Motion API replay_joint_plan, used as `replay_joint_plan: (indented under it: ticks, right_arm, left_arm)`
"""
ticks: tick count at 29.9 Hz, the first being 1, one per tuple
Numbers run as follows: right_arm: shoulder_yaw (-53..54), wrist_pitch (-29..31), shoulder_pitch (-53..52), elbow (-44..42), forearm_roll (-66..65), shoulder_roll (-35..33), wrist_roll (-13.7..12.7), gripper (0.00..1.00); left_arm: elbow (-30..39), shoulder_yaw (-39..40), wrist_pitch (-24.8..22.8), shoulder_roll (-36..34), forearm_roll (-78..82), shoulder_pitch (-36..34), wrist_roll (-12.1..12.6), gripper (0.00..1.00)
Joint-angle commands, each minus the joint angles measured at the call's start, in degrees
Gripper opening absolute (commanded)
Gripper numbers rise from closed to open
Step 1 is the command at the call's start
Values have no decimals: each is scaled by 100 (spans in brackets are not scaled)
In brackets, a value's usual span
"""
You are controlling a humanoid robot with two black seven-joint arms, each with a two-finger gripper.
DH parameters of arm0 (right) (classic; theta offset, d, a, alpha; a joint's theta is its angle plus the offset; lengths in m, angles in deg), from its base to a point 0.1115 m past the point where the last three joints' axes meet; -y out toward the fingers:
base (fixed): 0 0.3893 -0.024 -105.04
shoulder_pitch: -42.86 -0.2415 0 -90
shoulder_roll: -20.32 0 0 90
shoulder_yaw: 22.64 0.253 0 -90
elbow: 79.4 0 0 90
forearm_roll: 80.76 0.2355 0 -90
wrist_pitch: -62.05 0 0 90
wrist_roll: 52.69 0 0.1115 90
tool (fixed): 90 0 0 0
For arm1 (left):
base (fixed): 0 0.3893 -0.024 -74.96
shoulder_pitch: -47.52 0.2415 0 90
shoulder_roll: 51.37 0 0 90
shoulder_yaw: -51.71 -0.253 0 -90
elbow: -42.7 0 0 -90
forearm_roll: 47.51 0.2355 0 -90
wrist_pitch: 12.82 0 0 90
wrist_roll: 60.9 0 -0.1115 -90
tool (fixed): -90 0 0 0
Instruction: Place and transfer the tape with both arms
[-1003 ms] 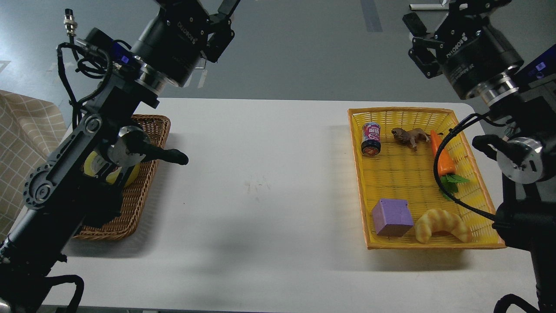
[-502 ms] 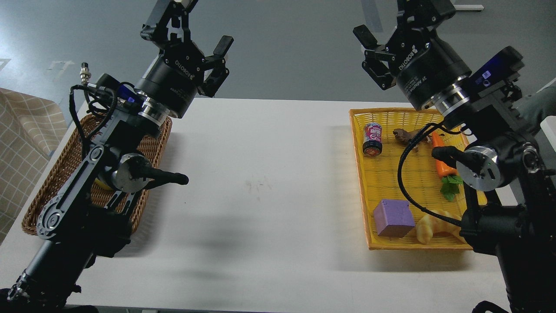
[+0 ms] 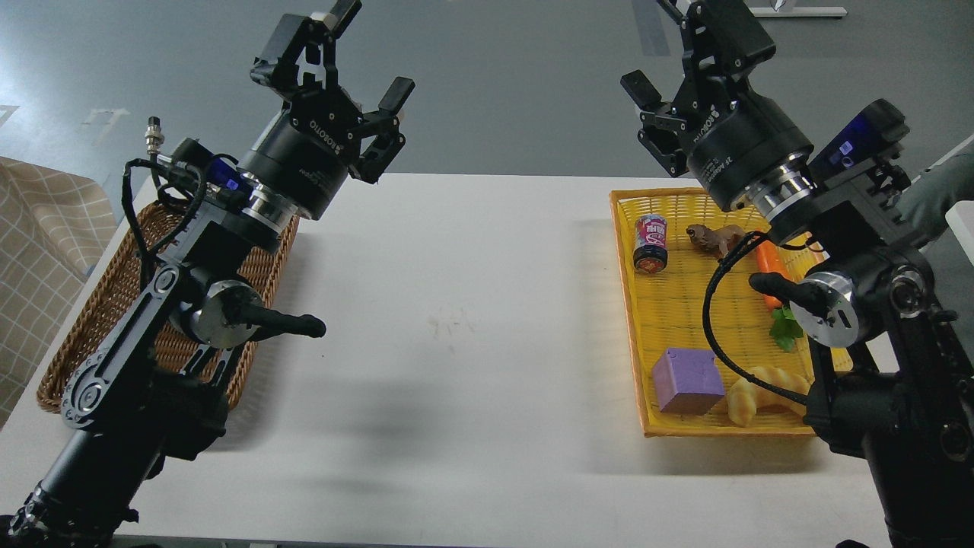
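Note:
The tape does not show; my left arm covers the inside of the brown wicker basket (image 3: 84, 320) at the left, where it lay earlier. My left gripper (image 3: 346, 68) is raised above the table's far edge, beyond the basket's far right corner, with its fingers spread open and nothing in them. My right gripper (image 3: 677, 53) is raised above the far end of the yellow basket (image 3: 631, 327), also open and empty.
The yellow basket holds a small can (image 3: 650, 242), a brown toy animal (image 3: 715, 237), a toy carrot (image 3: 768, 262), a purple cube (image 3: 687, 380) and a croissant (image 3: 749, 392). A checked cloth (image 3: 38, 228) lies at the far left.
Both arms have shifted, bringing more of the grippers into view, the right one moving left. The left arm's elbow now covers the yellow tape that showed in the wicker basket a second ago.

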Motion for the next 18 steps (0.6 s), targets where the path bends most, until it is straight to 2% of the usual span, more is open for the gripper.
replay_joint_plan:
  ticks: [1,18]
  right_arm:
    - [4,-2,-28,-17,-8,0,-1,100]
    - [-23,-2,33,36,-8,0,-10,100]
  left_arm:
    - [9,-2,21,2,9,4,1,98]
    - [26,-2,30,19,44,92,-8,98]
